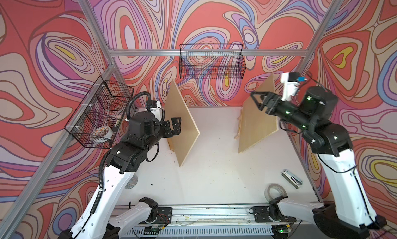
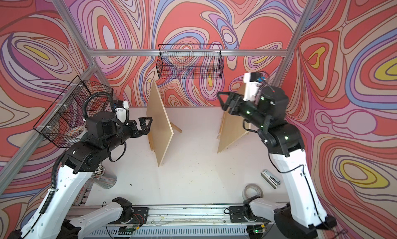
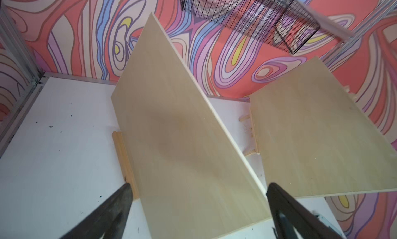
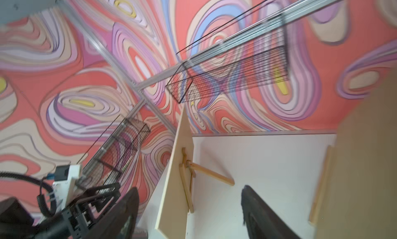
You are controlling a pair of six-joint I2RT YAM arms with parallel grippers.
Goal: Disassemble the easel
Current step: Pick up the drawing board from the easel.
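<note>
Easels, two: left board (image 1: 185, 130) and right board (image 1: 257, 128) on wooden stands (image 4: 211, 173), upright on the counter (image 1: 214, 173), either side below the back basket (image 1: 211, 62).
Hazard, as I judge it: a sideways push topples the left board.
My left pincer (image 1: 176, 125): jaws wide apart, at that board's edge, contact unclear.
My right pincer (image 1: 258, 100): jaws apart, empty, right of the basket.

Two pale plywood panels stand on edge, slightly tilted and well apart. The left panel (image 1: 182, 124) is left of centre, with its wooden easel (image 4: 211, 173) propped against its right face. The right panel (image 1: 256, 121) is near the right edge.
</note>
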